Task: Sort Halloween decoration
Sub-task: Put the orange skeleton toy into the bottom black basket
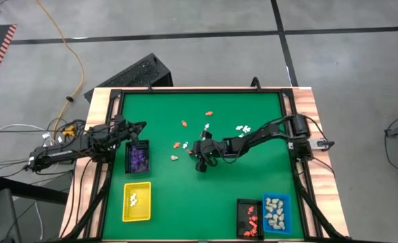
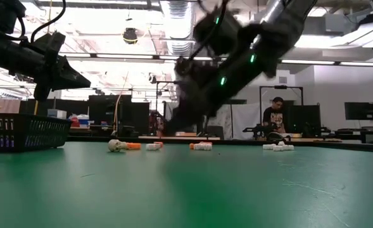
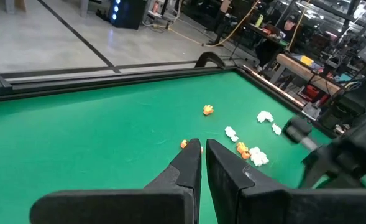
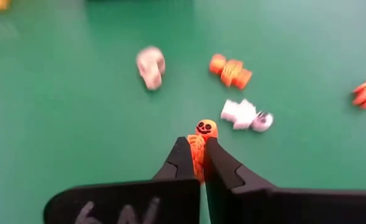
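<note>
Small Halloween figurines lie loose on the green mat around its middle: a cream skull (image 4: 150, 66), an orange one (image 4: 230, 70), a white one (image 4: 245, 114), and more farther back (image 1: 209, 113). My right gripper (image 4: 196, 147) is shut on an orange pumpkin-headed skeleton figurine (image 4: 202, 132) just above the mat at the table's middle (image 1: 200, 162). My left gripper (image 3: 201, 146) is shut on nothing and waits at the left edge (image 1: 141, 126), above the black basket (image 1: 138, 156) that holds purple pieces. My right gripper pinches the orange skeleton's body (image 4: 198, 155) between its two fingers, and the smiling pumpkin head (image 4: 204, 127) sticks out past the fingertips. The fingers slant down from the table's right side. In the low view the gripper hangs above the mat, so the figurine is lifted clear.
A yellow tray (image 1: 136, 201) with white pieces stands near left. A black tray (image 1: 249, 218) with red pieces and a blue tray (image 1: 276, 212) with cream pieces stand near right. A raised black frame (image 1: 199, 90) rims the mat. A person (image 2: 276, 114) sits far behind the table.
</note>
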### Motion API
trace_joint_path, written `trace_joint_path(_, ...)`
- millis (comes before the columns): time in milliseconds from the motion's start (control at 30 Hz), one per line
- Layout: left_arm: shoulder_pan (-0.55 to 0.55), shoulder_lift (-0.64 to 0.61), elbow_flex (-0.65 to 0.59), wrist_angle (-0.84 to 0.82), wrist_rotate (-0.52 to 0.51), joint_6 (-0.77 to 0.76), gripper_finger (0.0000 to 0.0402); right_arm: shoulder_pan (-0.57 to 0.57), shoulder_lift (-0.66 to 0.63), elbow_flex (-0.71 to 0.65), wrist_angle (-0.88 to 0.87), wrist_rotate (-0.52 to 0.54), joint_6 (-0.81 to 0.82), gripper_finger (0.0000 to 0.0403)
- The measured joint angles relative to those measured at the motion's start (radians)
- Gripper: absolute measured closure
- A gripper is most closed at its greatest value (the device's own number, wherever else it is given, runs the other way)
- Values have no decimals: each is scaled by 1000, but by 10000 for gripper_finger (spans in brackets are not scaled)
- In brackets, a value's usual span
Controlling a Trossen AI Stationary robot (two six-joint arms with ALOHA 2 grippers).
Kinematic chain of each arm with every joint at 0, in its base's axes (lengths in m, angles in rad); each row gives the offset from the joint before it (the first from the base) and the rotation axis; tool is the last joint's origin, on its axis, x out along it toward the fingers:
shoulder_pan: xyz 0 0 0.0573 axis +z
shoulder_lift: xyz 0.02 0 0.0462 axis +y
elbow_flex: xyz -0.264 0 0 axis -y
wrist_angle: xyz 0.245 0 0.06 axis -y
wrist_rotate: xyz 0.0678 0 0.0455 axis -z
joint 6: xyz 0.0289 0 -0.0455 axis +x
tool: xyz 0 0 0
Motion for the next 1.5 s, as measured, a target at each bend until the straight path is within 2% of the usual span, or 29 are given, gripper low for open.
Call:
trace_joint_path(133,0,0,0,0,0,4,388,28,-127,2,-155,-4,32,385)
trace_joint_path(300,0,0,0,0,0,7,388,122,-335,2,-426,-97,142,384)
trace_joint_path(467,0,0,0,0,-1,7,388,267,-521,2,-672,-107,368,383)
trace_joint_path(667,0,0,0,0,-2,2,388,448,-628,2,-739,-119,704,382)
trace_joint_path(833,0,0,0,0,-2,0,388,577,-621,2,-749,-138,956,382)
trace_joint_path(1000,0,0,0,0,-4,0,388,666,-554,3,-753,-152,1118,381)
trace_joint_path(1300,0,0,0,0,-5,0,388,732,-399,3,-766,-314,1242,378)
trace_joint_path(1500,0,0,0,0,-6,0,388,720,-318,3,-788,-430,1259,339)
